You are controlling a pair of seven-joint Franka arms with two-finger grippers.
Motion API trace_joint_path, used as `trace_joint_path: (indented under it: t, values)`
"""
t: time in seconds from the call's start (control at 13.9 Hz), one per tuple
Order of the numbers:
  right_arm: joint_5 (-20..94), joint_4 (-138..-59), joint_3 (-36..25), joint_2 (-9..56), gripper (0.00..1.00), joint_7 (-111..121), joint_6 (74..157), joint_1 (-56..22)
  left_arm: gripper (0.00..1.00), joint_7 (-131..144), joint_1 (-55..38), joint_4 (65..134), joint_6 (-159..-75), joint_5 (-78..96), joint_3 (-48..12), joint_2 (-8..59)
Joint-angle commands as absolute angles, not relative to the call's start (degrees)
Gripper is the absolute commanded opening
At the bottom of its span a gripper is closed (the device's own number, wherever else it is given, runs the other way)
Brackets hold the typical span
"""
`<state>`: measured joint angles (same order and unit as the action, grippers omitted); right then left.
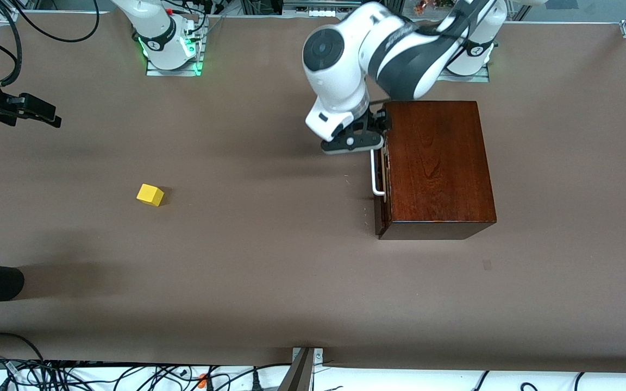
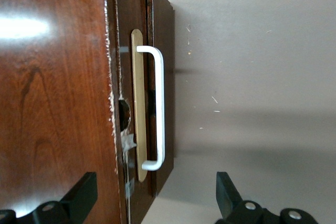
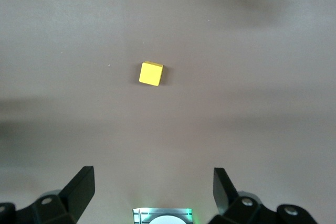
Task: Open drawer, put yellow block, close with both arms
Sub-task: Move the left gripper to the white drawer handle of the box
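Reaching from its base at the top of the front view, the left arm (image 1: 400, 49) bends down so that its left hand (image 1: 354, 142) hangs by the upper front corner of the wooden box (image 1: 437, 163), just above the end of the white handle (image 1: 376, 174). Its fingers (image 2: 81, 195) are spread wide, with the handle (image 2: 157, 108) still ahead of them and not touched. The drawer (image 2: 157, 77) sits shut in the box, its dark front facing the right arm's end of the worktop (image 1: 269, 271).

The right arm waits high up; its right hand (image 3: 152, 192) is over bare worktop with fingers (image 3: 81, 190) spread, holding nothing. The yellow block (image 1: 150, 195) lies alone on the worktop, well apart from the box, toward the right arm's end; the right wrist view shows it (image 3: 151, 74) below that hand.
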<state>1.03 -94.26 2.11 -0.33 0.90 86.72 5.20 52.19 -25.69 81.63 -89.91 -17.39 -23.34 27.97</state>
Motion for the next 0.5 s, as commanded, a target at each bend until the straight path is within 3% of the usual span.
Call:
trace_joint_path:
  t: [0.0, 0.43]
  values:
    - [1.05, -93.16, 2.64, -0.26, 1.0, 1.58, 85.61, 5.98, 1.0, 51.24, -26.37, 79.54, -89.38, -20.21, -23.29, 31.28]
    - [1.05, -93.16, 2.64, -0.35, 1.0, 1.49, 85.61, 5.98, 1.0, 49.04, -26.37, 80.33, -91.32, -21.27, -23.2, 34.71]
